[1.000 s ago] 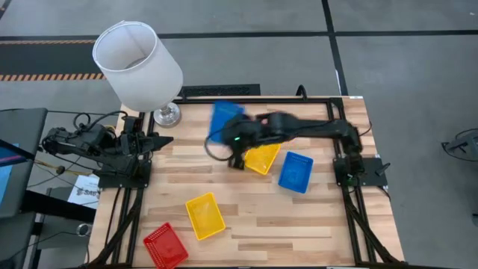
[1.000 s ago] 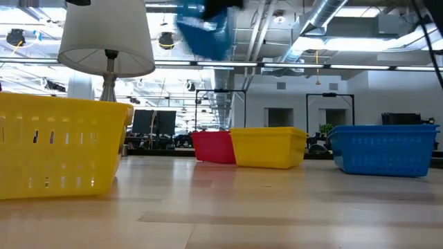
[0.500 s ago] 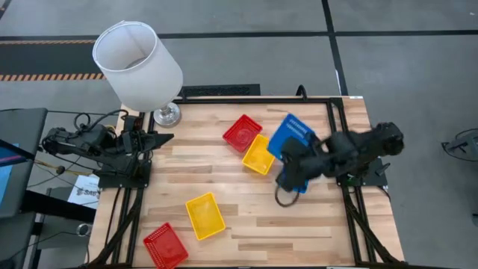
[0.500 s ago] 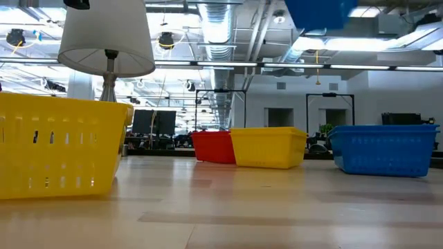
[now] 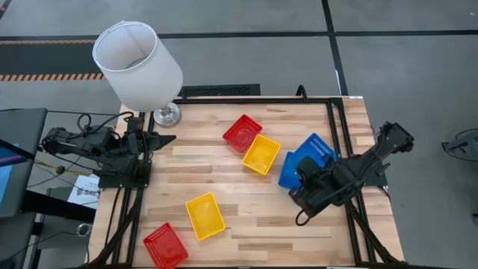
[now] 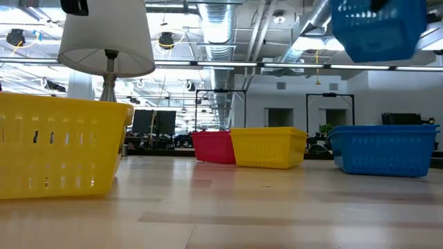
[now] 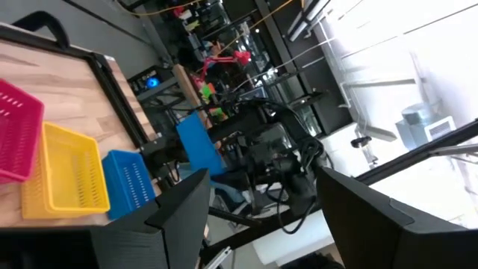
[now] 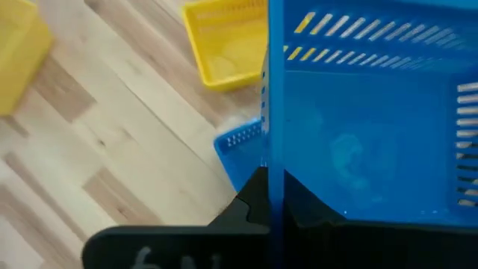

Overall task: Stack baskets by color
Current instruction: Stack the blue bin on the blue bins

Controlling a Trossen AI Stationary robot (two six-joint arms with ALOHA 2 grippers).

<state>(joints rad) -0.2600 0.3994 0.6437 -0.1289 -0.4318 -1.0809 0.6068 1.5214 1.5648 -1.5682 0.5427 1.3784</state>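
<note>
Blue basket (image 5: 315, 146) hangs in the air, pinched by its rim in the right hand (image 5: 312, 178), directly above a second blue basket (image 5: 290, 170) lying on the surface (image 5: 254, 217). We use that lower blue basket as landmark: yellow basket (image 5: 261, 154) sits just beside it, red basket (image 5: 242, 133) touches that yellow one. Another yellow basket (image 5: 205, 216) and red basket (image 5: 165, 246) lie well apart from it. Left hand (image 5: 153, 140) waits near the lamp (image 5: 138, 65), fingers wide, holding nothing.

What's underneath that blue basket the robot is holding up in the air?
Under the lifted blue basket, gripped by the right gripper, another blue basket sits on the wooden table. The high view shows only its edge; the rest is covered.
</note>
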